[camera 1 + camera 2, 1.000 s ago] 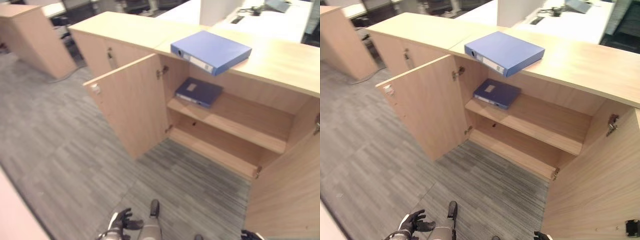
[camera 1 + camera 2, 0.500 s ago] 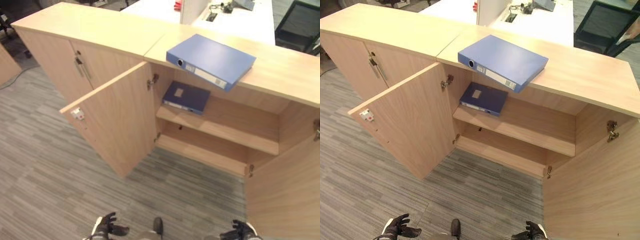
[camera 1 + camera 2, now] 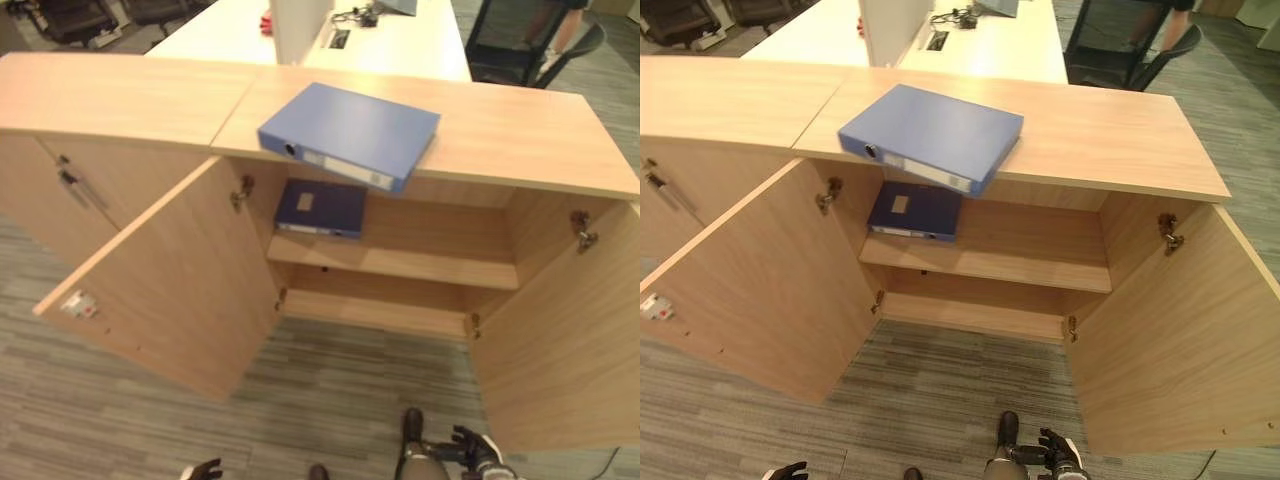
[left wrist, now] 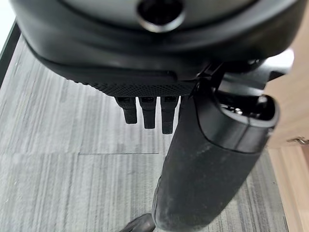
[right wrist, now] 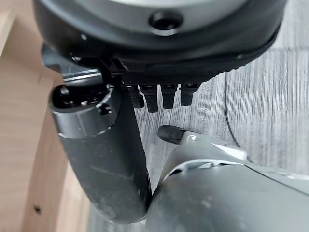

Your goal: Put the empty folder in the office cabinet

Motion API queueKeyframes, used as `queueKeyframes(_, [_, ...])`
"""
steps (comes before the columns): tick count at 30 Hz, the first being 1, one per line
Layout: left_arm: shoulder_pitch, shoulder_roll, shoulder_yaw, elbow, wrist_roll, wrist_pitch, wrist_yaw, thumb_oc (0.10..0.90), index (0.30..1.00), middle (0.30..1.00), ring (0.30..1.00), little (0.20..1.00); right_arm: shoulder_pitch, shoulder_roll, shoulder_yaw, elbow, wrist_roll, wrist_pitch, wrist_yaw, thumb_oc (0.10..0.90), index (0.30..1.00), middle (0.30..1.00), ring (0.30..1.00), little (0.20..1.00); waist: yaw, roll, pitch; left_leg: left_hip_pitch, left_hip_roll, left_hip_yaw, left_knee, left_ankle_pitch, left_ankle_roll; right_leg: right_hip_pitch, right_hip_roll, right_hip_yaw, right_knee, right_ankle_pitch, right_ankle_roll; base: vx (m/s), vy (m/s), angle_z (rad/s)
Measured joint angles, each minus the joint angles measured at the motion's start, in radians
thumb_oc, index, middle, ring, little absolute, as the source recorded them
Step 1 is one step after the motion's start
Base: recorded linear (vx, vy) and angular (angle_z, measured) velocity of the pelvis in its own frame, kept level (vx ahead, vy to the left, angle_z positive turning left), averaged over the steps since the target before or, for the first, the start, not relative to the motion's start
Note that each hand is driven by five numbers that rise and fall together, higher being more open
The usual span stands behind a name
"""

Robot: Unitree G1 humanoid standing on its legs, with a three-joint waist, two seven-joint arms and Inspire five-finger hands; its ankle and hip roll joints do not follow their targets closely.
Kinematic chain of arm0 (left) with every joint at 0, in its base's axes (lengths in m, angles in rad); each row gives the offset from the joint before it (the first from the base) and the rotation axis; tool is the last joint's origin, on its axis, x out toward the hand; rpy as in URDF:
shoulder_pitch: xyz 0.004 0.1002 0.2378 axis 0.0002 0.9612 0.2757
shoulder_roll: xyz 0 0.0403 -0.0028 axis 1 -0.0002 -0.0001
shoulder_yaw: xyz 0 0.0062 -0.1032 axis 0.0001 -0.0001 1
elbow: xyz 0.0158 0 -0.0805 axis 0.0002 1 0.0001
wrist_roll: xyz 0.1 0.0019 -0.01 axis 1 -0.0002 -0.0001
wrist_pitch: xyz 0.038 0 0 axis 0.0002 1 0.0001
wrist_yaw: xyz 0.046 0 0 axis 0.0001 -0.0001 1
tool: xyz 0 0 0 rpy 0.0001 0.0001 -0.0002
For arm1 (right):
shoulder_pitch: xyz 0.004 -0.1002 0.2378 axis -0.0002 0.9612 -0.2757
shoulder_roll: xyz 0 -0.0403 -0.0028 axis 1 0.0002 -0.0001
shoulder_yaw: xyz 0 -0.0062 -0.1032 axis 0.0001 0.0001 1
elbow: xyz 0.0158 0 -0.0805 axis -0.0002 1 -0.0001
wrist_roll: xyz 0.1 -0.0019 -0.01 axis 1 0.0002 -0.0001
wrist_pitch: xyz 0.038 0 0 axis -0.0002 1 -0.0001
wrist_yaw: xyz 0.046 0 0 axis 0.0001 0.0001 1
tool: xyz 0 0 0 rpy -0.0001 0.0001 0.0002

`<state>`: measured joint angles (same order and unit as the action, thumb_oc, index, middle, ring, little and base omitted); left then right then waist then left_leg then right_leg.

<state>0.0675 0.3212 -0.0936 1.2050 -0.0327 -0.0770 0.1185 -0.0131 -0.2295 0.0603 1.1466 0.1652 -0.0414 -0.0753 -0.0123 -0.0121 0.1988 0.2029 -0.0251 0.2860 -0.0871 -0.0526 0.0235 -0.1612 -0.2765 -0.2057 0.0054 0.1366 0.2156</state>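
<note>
A light blue folder (image 3: 350,132) lies flat on top of the wooden office cabinet (image 3: 520,130), its spine overhanging the front edge. A darker blue folder (image 3: 320,207) lies on the left end of the upper shelf (image 3: 430,265) inside. Both cabinet doors, left (image 3: 170,280) and right (image 3: 560,330), stand wide open. My left hand (image 3: 203,469) and right hand (image 3: 476,450) hang low near the floor, far from both folders. In the wrist views the left hand (image 4: 145,48) and right hand (image 5: 159,43) have straight, relaxed fingers and hold nothing.
A closed cabinet (image 3: 60,180) with bar handles adjoins on the left. Behind the cabinets stands a white desk (image 3: 400,40) with a dark office chair (image 3: 520,50) beside it. Grey striped carpet (image 3: 330,380) lies between me and the open doors.
The camera has swung round, so the cabinet now faces me squarely. Both folders lie where they were. My hands still hang low and empty.
</note>
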Motion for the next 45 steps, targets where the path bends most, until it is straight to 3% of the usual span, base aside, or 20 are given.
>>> queueKeyframes(1, [0.012, 0.007, -0.001, -0.005, 0.001, -0.002, -0.001, 0.8, 0.9, 0.9, 0.9, 0.9, 0.009, 0.003, 0.001, 0.001, -0.001, 0.003, 0.0, 0.8, 0.9, 0.9, 0.9, 0.9, 0.004, -0.022, -0.005, 0.016, -0.013, -0.004, 0.0, -0.013, -0.019, 0.021, -0.004, 0.0, -0.006, -0.005, 0.001, 0.19, -0.104, -0.07])
queueKeyframes(2, [0.02, 0.0, 0.0, -0.007, 0.0, -0.001, 0.0, 0.8, 0.9, 0.9, 0.9, 0.9, 0.013, -0.002, -0.001, 0.014, -0.002, 0.003, -0.001, 0.8, 0.9, 0.9, 0.9, 0.9, 0.002, -0.023, -0.01, 0.04, -0.004, -0.011, 0.0, -0.03, -0.042, 0.036, 0.001, 0.0, -0.016, 0.064, -0.056, 0.25, -0.192, 0.08])
queueKeyframes(4, [0.034, -0.036, -0.002, -0.009, 0.001, -0.003, -0.003, 0.8, 0.9, 0.9, 0.9, 0.9, 0.017, -0.029, -0.017, 0.037, -0.003, 0.003, -0.005, 0.8, 0.9, 0.9, 0.9, 0.9, -0.014, 0.036, -0.03, 0.038, 0.063, -0.045, 0.002, -0.03, -0.074, 0.068, 0.071, -0.03, -0.045, 0.053, -0.089, 0.25, -0.253, 0.17])
queueKeyframes(7, [0.021, -0.062, -0.004, -0.02, 0.0, -0.009, -0.003, 0.8, 0.9, 0.9, 0.9, 0.9, 0.025, -0.067, -0.015, 0.046, -0.005, 0.016, -0.01, 0.8, 0.9, 0.9, 0.9, 0.9, -0.01, 0.085, -0.041, 0.03, 0.139, -0.122, 0.022, -0.021, -0.091, 0.111, 0.147, -0.058, -0.1, 0.048, -0.139, 0.18, -0.252, 0.11])
queueKeyframes(10, [0.009, -0.073, -0.02, -0.028, 0.0, -0.012, -0.007, 0.8, 0.9, 0.9, 0.9, 0.9, 0.03, -0.101, 0.005, 0.039, -0.007, 0.016, -0.014, 0.8, 0.9, 0.9, 0.9, 0.9, -0.014, 0.084, -0.041, 0.006, 0.176, -0.182, 0.076, -0.003, -0.134, 0.116, 0.18, -0.062, -0.101, 0.025, -0.17, 0.12, -0.168, -0.05])
queueKeyframes(11, [-0.004, -0.074, -0.021, -0.031, 0.0, -0.012, -0.01, 0.8, 0.9, 0.9, 0.9, 0.9, 0.037, -0.11, 0.004, 0.035, -0.005, 0.015, -0.019, 0.8, 0.9, 0.9, 0.9, 0.9, -0.013, 0.08, -0.037, -0.003, 0.186, -0.198, 0.102, 0.008, -0.168, 0.123, 0.19, -0.063, -0.095, 0.016, -0.182, 0.12, -0.16, 0.0])
queueKeyframes(14, [-0.019, -0.076, -0.021, -0.043, -0.001, -0.013, -0.016, 0.8, 0.9, 0.9, 0.9, 0.9, 0.042, -0.118, 0.004, 0.035, -0.003, 0.015, -0.021, 0.8, 0.9, 0.9, 0.9, 0.9, -0.018, 0.085, -0.035, -0.025, 0.203, -0.222, 0.154, 0.017, -0.203, 0.14, 0.205, -0.077, -0.101, -0.007, -0.191, 0.1, -0.142, 0.09])
queueKeyframes(16, [-0.039, -0.08, -0.024, -0.059, -0.001, -0.014, -0.016, 0.8, 0.9, 0.9, 0.9, 0.9, 0.05, -0.12, 0.004, 0.035, 0.005, 0.015, -0.02, 0.8, 0.9, 0.9, 0.9, 0.9, -0.015, 0.088, -0.016, -0.072, 0.217, -0.242, 0.257, 0.036, -0.255, 0.157, 0.209, -0.083, -0.097, -0.023, -0.203, 0.1, -0.152, 0.07])
queueKeyframes(18, [-0.043, -0.091, -0.023, -0.065, -0.001, -0.013, -0.016, 0.8, 0.9, 0.9, 0.9, 0.9, 0.047, -0.124, 0.004, 0.028, 0.006, 0.013, -0.02, 0.8, 0.9, 0.9, 0.9, 0.9, -0.024, 0.111, -0.009, -0.085, 0.232, -0.25, 0.292, 0.05, -0.278, 0.164, 0.227, -0.097, -0.101, -0.04, -0.223, 0.1, -0.147, 0.11])
queueKeyframes(20, [-0.044, -0.099, -0.023, -0.066, -0.001, -0.014, -0.016, 0.8, 0.9, 0.9, 0.9, 0.9, 0.044, -0.123, 0.006, 0.029, 0.006, 0.014, -0.017, 0.8, 0.9, 0.9, 0.9, 0.9, -0.028, 0.1, 0.009, -0.111, 0.241, -0.262, 0.364, 0.065, -0.297, 0.179, 0.234, -0.101, -0.1, -0.049, -0.236, 0.1, -0.079, 0.05])
queueKeyframes(21, [-0.039, -0.107, -0.022, -0.061, -0.002, -0.012, -0.016, 0.8, 0.9, 0.9, 0.9, 0.9, 0.04, -0.12, 0.007, 0.029, 0.006, 0.014, -0.017, 0.8, 0.9, 0.9, 0.9, 0.9, -0.028, 0.095, 0.021, -0.137, 0.253, -0.26, 0.453, 0.086, -0.294, 0.207, 0.239, -0.097, -0.101, -0.062, -0.257, 0.14, -0.003, -0.12])
queueKeyframes(23, [-0.034, -0.109, -0.025, -0.064, -0.003, -0.015, -0.016, 0.8, 0.9, 0.9, 0.9, 0.9, 0.031, -0.127, 0.017, 0.029, 0.007, 0.011, -0.021, 0.8, 0.9, 0.9, 0.9, 0.9, -0.031, 0.086, 0.024, -0.164, 0.261, -0.233, 0.445, 0.089, -0.295, 0.218, 0.243, -0.089, -0.101, -0.075, -0.275, 0.18, 0.028, -0.08])
queueKeyframes(26, [-0.059, -0.109, -0.048, -0.069, -0.003, -0.016, -0.018, 0.8, 0.9, 0.9, 0.9, 0.9, 0.008, -0.132, 0.019, 0.039, 0.007, 0.015, -0.021, 0.8, 0.9, 0.9, 0.9, 0.9, -0.012, 0.066, 0.039, -0.155, 0.242, -0.239, 0.12, 0.087, -0.277, 0.203, 0.25, -0.062, -0.101, -0.07, -0.267, 0.14, 0.044, -0.21])
queueKeyframes(29, [-0.066, -0.109, -0.056, -0.067, -0.005, -0.019, -0.018, 0.8, 0.9, 0.9, 0.9, 0.9, -0.005, -0.133, 0.036, 0.04, 0.005, 0.013, -0.023, 0.8, 0.9, 0.9, 0.9, 0.9, 0.008, 0.063, 0.044, -0.179, 0.21, -0.307, -0.001, 0.118, -0.278, 0.205, 0.268, -0.037, -0.101, -0.079, -0.279, 0.1, 0.019, -0.34])
queueKeyframes(31, [-0.081, -0.109, -0.061, -0.076, -0.003, -0.03, -0.018, 0.8, 0.9, 0.9, 0.9, 0.9, 0.0, -0.132, 0.036, 0.043, 0.005, 0.013, -0.022, 0.8, 0.9, 0.9, 0.9, 0.9, 0.029, 0.068, 0.048, -0.213, 0.173, -0.356, 0.004, 0.155, -0.251, 0.214, 0.285, -0.018, -0.101, -0.075, -0.281, 0.12, 0.054, -0.53])
queueKeyframes(36, [-0.075, -0.109, -0.07, -0.068, -0.001, -0.032, -0.02, 0.8, 0.9, 0.9, 0.9, 0.9, 0.035, -0.133, 0.044, 0.035, 0.0, 0.011, -0.022, 0.8, 0.9, 0.9, 0.9, 0.9, 0.016, 0.087, 0.036, -0.196, 0.161, -0.349, 0.004, 0.164, -0.232, 0.243, 0.292, 0.005, -0.101, -0.082, -0.264, 0.1, 0.076, -0.22])
queueKeyframes(37, [-0.075, -0.103, -0.07, -0.063, -0.001, -0.031, -0.018, 0.8, 0.9, 0.9, 0.9, 0.9, 0.047, -0.124, 0.045, 0.037, -0.003, 0.014, -0.021, 0.8, 0.9, 0.9, 0.9, 0.9, 0.019, 0.087, 0.033, -0.195, 0.144, -0.338, 0.004, 0.183, -0.14, 0.243, 0.277, 0.014, -0.101, -0.083, -0.242, 0.06, 0.076, -0.08])
queueKeyframes(38, [-0.073, -0.098, -0.069, -0.064, -0.001, -0.031, -0.018, 0.8, 0.9, 0.9, 0.9, 0.9, 0.054, -0.117, 0.046, 0.039, -0.005, 0.015, -0.018, 0.8, 0.9, 0.9, 0.9, 0.9, 0.02, 0.08, 0.033, -0.193, 0.13, -0.33, 0.004, 0.182, -0.119, 0.243, 0.265, 0.025, -0.101, -0.084, -0.223, 0.06, 0.079, -0.11])
queueKeyframes(41, [-0.037, -0.087, -0.065, -0.065, 0.0, -0.022, -0.017, 0.8, 0.9, 0.9, 0.9, 0.9, 0.066, -0.088, 0.045, 0.04, -0.005, 0.017, -0.018, 0.8, 0.9, 0.9, 0.9, 0.9, 0.019, 0.066, 0.029, -0.161, 0.079, -0.3, 0.0, 0.158, -0.077, 0.264, 0.211, 0.054, -0.101, -0.08, -0.176, 0.05, 0.086, -0.18])
queueKeyframes(45, [-0.001, -0.073, -0.061, -0.066, 0.0, -0.012, -0.017, 0.8, 0.9, 0.9, 0.9, 0.9, 0.054, -0.059, 0.046, 0.037, -0.005, 0.015, -0.017, 0.8, 0.9, 0.9, 0.9, 0.9, 0.019, 0.07, 0.017, -0.146, 0.055, -0.289, 0.0, 0.139, -0.064, 0.275, 0.187, 0.063, -0.101, -0.083, -0.164, 0.04, 0.066, -0.05])
